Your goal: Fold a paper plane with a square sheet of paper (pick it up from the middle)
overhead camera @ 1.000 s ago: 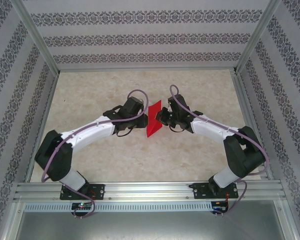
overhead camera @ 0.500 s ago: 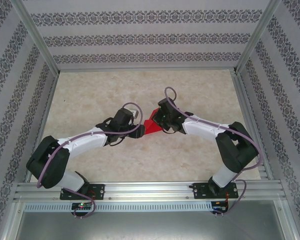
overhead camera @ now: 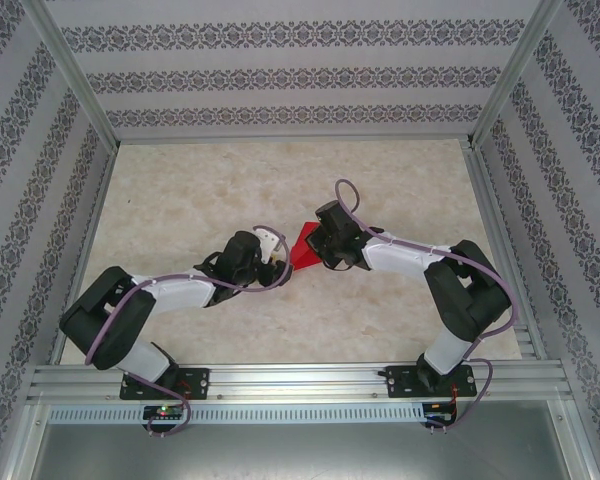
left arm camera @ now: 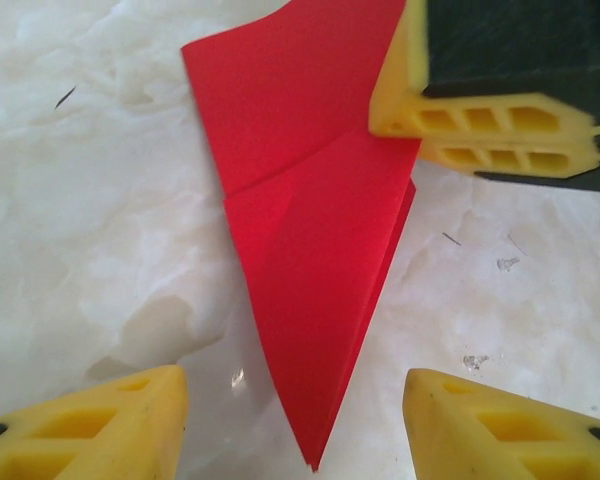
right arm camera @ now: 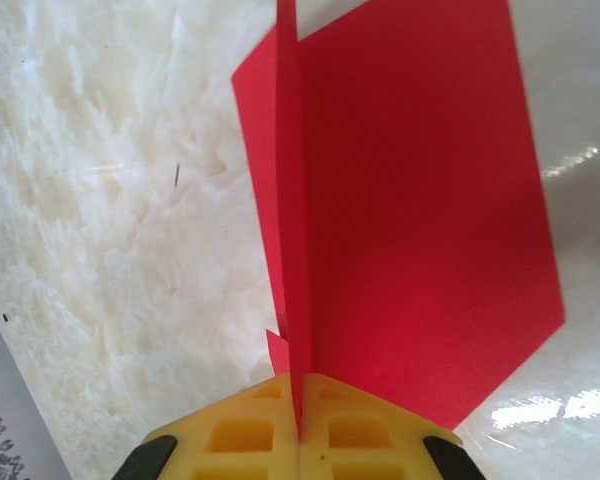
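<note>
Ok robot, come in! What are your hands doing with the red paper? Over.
Right gripper shut on red paper. Left gripper open, straddling its pointed tip. Paper folded to a dart. Nothing blocking.

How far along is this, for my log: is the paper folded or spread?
Folded: the paper shows creases and layered flaps tapering to a point.
</note>
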### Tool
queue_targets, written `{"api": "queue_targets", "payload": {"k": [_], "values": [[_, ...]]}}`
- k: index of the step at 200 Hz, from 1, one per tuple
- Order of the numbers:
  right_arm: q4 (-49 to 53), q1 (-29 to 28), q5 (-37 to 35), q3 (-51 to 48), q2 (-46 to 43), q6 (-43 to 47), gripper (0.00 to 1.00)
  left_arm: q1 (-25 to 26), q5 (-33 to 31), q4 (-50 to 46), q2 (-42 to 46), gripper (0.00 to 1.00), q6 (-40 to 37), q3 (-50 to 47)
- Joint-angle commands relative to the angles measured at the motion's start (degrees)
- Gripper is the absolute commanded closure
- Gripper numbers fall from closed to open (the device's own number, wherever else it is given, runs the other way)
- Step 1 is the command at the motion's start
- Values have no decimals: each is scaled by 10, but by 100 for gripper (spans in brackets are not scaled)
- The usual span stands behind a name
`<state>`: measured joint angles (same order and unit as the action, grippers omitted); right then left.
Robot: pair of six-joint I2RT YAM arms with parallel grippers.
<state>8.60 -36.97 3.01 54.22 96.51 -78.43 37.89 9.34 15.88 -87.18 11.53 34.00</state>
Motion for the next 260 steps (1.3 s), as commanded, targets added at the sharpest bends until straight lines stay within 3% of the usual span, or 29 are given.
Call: {"api": "queue_targets", "payload": {"k": [1, 42, 111, 170, 224, 260], "values": [[1, 4, -2, -5, -7, -30, 96, -4, 23, 107, -22, 41, -68, 0], [-6, 11, 7, -16, -17, -53, 96, 13, 27, 156, -46, 44, -159, -10], [-3, 17, 31, -7, -20, -55, 95, 22, 49, 142, -94, 46, -212, 24], [1, 21, 45, -1, -19, -55, 92, 23, 39, 146, -120, 62, -216, 43], [6, 30, 53, -6, -23, -44, 79, 23, 53, 150, -134, 80, -185, 42], [-7, 45, 68, -16, -43, 2, 60, 23, 58, 178, -141, 83, -137, 30]]}}
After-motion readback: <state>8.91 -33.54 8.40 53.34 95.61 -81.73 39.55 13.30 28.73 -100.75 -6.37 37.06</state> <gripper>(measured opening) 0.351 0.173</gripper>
